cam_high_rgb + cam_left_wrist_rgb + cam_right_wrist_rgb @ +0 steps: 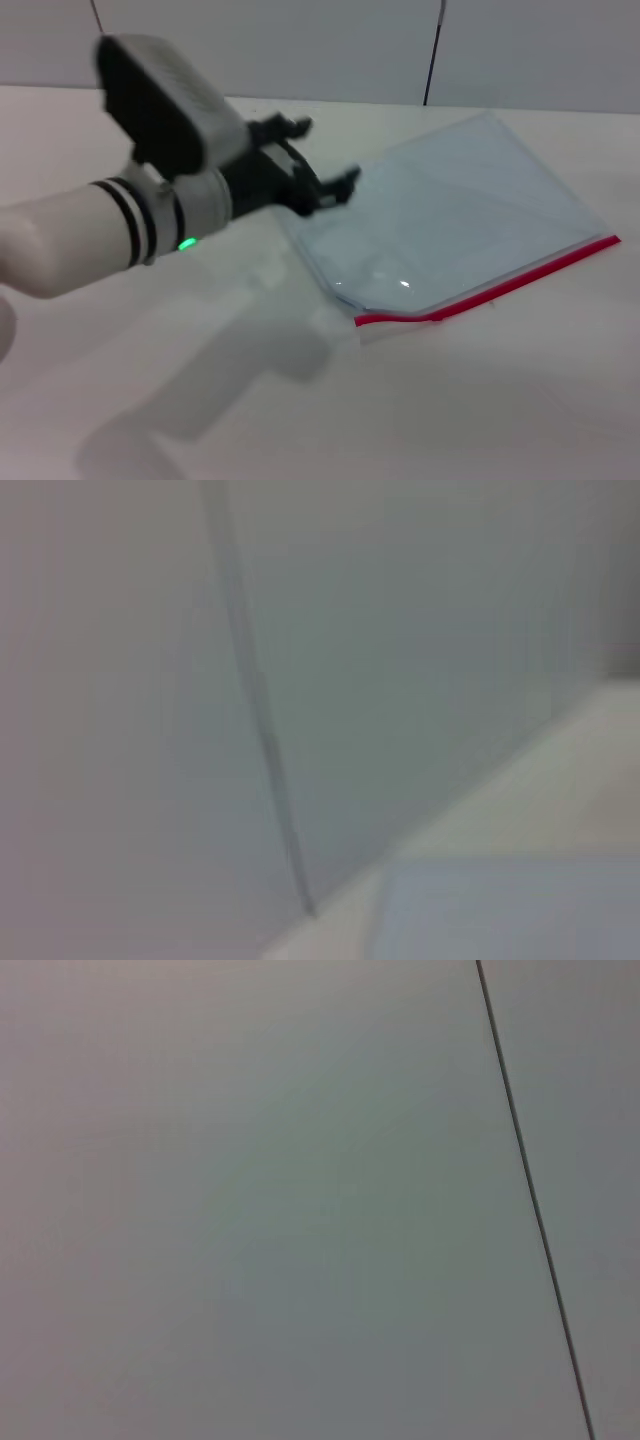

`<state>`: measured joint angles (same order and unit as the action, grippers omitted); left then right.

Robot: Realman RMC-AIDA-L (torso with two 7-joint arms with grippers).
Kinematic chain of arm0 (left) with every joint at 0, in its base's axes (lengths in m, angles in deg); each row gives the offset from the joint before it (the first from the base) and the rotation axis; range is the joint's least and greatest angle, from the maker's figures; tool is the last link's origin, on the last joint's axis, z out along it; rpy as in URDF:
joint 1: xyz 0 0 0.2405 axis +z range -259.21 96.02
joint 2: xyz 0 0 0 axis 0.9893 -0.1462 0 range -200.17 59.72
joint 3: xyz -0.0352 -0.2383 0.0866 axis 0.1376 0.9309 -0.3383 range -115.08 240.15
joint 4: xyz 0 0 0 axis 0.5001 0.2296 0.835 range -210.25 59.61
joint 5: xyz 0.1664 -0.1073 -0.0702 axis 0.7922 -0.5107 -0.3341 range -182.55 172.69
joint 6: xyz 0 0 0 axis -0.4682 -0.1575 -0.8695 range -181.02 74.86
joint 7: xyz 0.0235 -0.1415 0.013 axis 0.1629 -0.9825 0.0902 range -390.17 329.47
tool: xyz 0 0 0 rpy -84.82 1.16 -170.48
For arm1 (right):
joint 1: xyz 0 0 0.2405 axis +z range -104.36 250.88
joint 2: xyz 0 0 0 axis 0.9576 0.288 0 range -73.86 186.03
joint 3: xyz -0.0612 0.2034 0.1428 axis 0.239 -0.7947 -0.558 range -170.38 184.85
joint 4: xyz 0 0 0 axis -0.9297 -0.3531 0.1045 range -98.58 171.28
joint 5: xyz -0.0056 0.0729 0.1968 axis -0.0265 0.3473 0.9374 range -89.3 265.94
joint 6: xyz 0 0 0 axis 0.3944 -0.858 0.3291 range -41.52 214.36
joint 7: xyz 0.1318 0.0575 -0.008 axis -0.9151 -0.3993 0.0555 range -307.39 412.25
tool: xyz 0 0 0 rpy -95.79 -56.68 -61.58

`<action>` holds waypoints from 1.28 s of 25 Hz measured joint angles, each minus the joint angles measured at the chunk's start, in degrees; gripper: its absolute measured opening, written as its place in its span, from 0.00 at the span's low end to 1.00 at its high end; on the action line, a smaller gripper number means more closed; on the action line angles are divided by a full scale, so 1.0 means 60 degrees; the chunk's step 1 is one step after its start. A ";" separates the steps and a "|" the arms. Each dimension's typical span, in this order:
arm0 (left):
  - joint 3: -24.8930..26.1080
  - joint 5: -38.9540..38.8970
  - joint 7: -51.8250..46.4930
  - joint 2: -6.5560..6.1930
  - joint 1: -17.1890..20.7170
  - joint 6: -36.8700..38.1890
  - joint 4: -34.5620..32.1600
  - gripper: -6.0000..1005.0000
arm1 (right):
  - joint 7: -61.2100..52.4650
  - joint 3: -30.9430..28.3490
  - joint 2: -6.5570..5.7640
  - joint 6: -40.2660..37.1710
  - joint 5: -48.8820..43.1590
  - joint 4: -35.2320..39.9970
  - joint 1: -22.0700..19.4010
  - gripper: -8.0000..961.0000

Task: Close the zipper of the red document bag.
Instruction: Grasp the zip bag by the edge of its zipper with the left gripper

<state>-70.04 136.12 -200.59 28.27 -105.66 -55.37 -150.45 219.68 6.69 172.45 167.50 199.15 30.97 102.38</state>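
Observation:
The red document bag (460, 205) lies flat on the white table (450, 400), a pale translucent pouch angled toward the back right. Its zipper (500, 286) is the bright-red strip along the near edge; I cannot make out a slider. My left gripper (328, 155) hovers well above the bag's left edge, open, with nothing between its dark fingers (298, 126). In the left wrist view a pale corner of the bag (500, 910) shows on the table. The right gripper is out of view.
A grey panelled wall (330, 40) with dark vertical seams (433, 50) stands behind the table. The right wrist view shows only that wall (250, 1210) and one seam (530, 1200). The left arm's shadow (230, 370) falls on the table's near left.

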 joint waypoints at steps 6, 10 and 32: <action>0.0921 0.0904 0.1579 0.0386 0.0252 0.4181 -0.2052 0.83 | 0.0000 -0.0041 0.0000 -0.0067 0.0000 0.0016 -0.0005 0.92; 0.1432 0.0925 0.3167 0.1066 0.0371 0.5947 -0.2477 0.82 | 0.0001 -0.0041 0.0000 -0.0092 0.0000 0.0030 -0.0006 0.92; 0.1731 0.2976 0.4862 0.2915 0.0107 0.8995 -0.2138 0.80 | 0.0047 0.0004 0.0000 -0.0155 -0.0003 0.0033 0.0082 0.92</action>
<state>-59.65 153.97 -171.42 45.76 -105.01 -1.40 -163.28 219.96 6.71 172.45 166.57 199.13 31.17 102.88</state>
